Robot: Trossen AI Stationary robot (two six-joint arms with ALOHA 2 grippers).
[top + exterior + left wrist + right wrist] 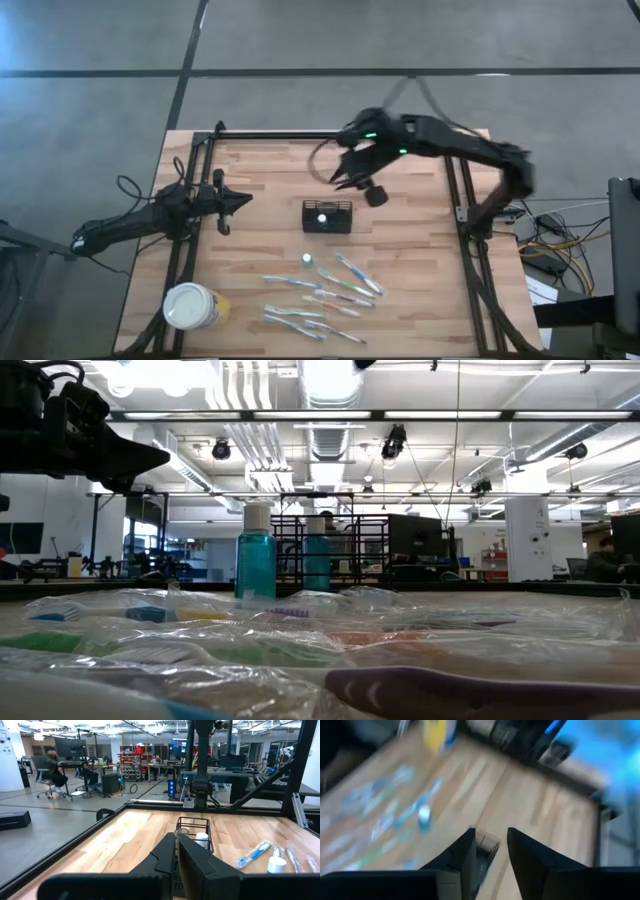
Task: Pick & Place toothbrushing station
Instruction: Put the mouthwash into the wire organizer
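Observation:
The toothbrushing station, a small black mesh caddy (pixel 327 216), stands on its base at the middle of the wooden table with a white-capped bottle (pixel 201 839) inside. It also shows in the left wrist view (pixel 192 827) and, blurred, in the right wrist view (pixel 485 851). My right gripper (pixel 345 180) is closing and empty, in the air just beyond the caddy's far side; in its own view (pixel 491 845) the caddy shows between the fingers. My left gripper (pixel 238 200) is shut and empty at the table's left, pointing toward the caddy (pixel 176 857).
Several wrapped toothbrushes (pixel 320 295) lie near the front edge, with a small teal bottle (pixel 307 260) standing beside them. A round white tub with a yellow label (pixel 190 307) stands at the front left. A black frame (pixel 300 135) borders the table's far edge and sides.

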